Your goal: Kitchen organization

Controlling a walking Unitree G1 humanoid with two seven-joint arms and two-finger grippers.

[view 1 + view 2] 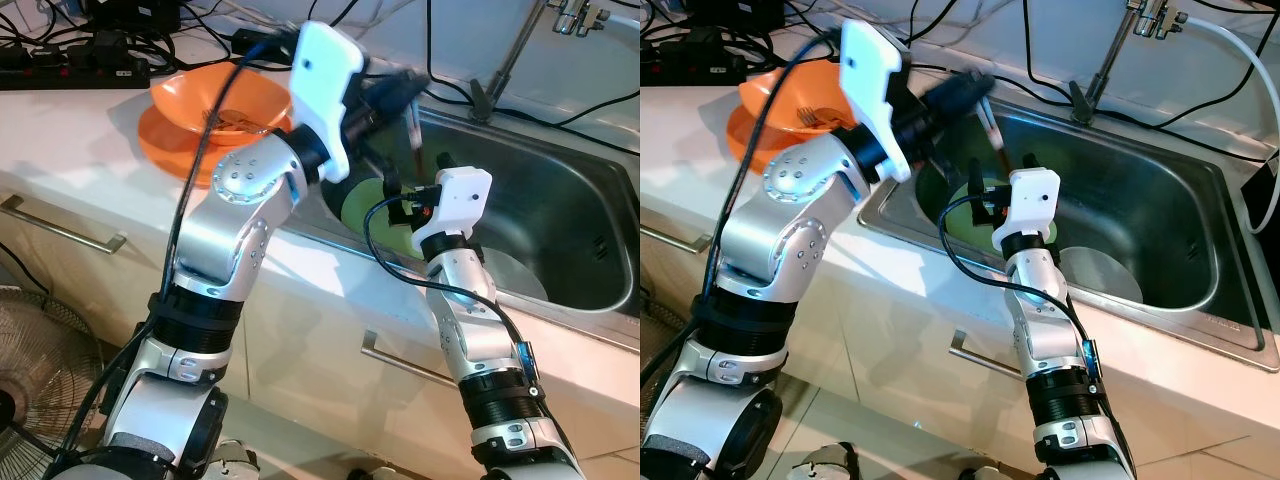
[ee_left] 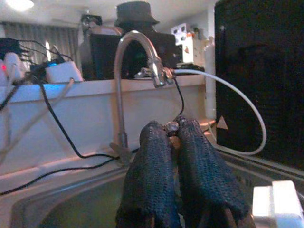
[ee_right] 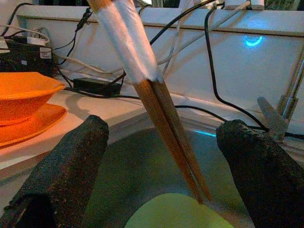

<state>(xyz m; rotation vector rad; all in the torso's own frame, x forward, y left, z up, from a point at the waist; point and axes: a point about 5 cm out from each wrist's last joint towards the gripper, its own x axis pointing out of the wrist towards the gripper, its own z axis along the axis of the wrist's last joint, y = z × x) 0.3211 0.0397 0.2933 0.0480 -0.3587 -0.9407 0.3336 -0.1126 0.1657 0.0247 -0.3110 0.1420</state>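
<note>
Two chopsticks (image 3: 161, 104) clamped in the left gripper (image 2: 172, 135) over the sink (image 1: 1160, 210); right gripper (image 3: 161, 161) spread wide — beneath them, a green plate (image 3: 175, 211).

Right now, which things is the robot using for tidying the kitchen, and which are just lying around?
Using: left gripper, chopsticks, right gripper, sink, green plate.
Lying around: cables, tap, fan.

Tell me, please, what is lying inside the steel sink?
In the sink lie a green plate and a white plate. The left end effector holds chopsticks above the green one. The arms cover part of both plates and the basin.
</note>
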